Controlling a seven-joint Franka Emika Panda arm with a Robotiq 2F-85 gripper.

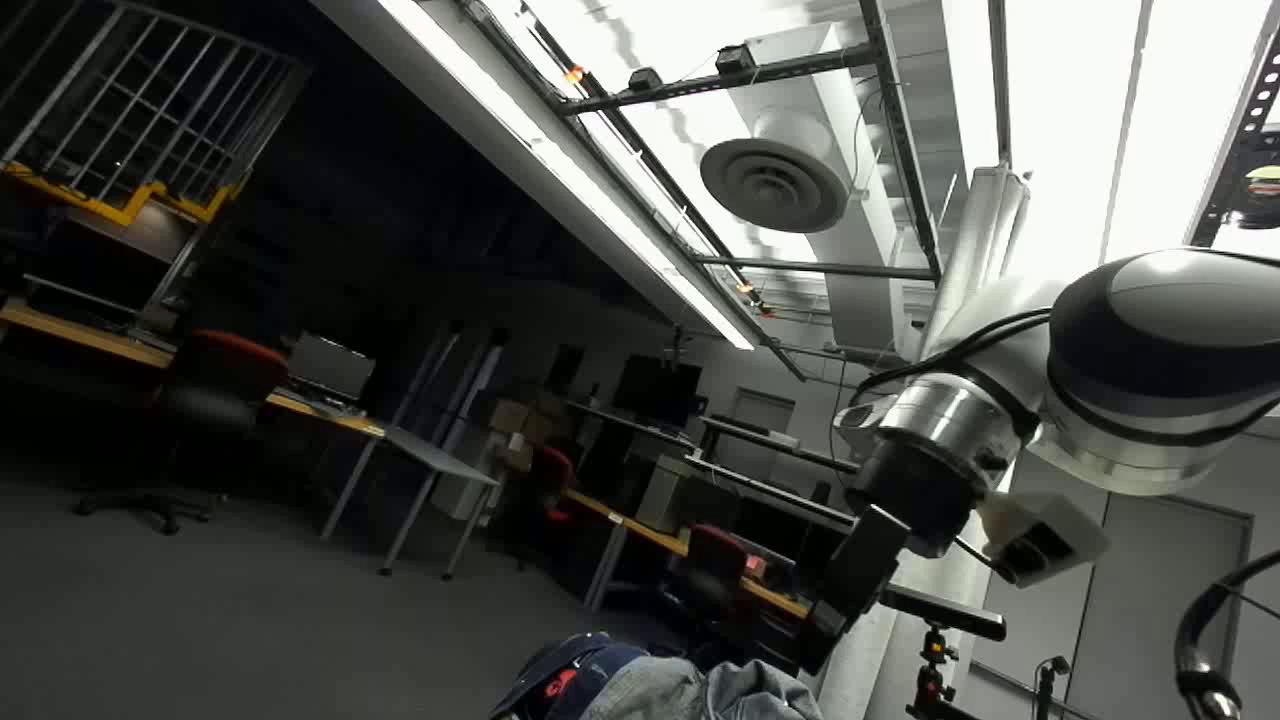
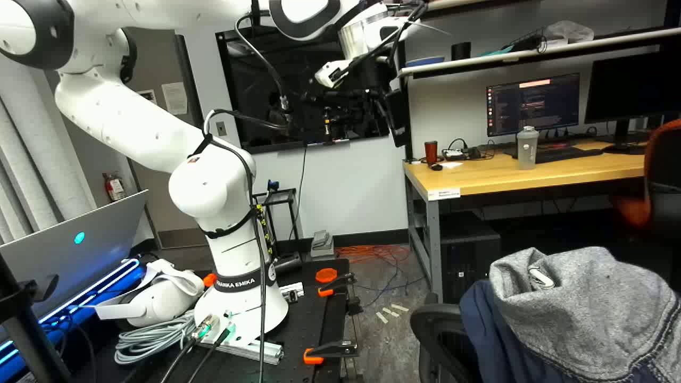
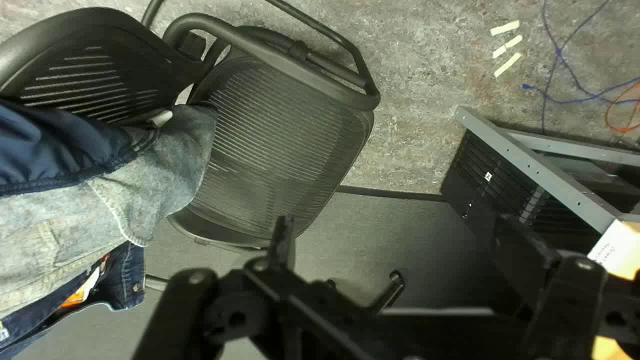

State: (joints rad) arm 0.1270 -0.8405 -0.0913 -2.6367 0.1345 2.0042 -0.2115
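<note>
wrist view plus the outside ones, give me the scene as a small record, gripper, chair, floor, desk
gripper: open, nothing between its fingers
chair: mesh, apart from the gripper
garment: grey and navy, draped over the chair's backrest
floor: three pale strips near a blue cable
desk: grey bottle and reddish cup on top

Free air lies between the jaws of the gripper (image 3: 397,227). In the wrist view, a chair (image 3: 280,135) bars the left, a desk leg (image 3: 540,170) the right.
</note>
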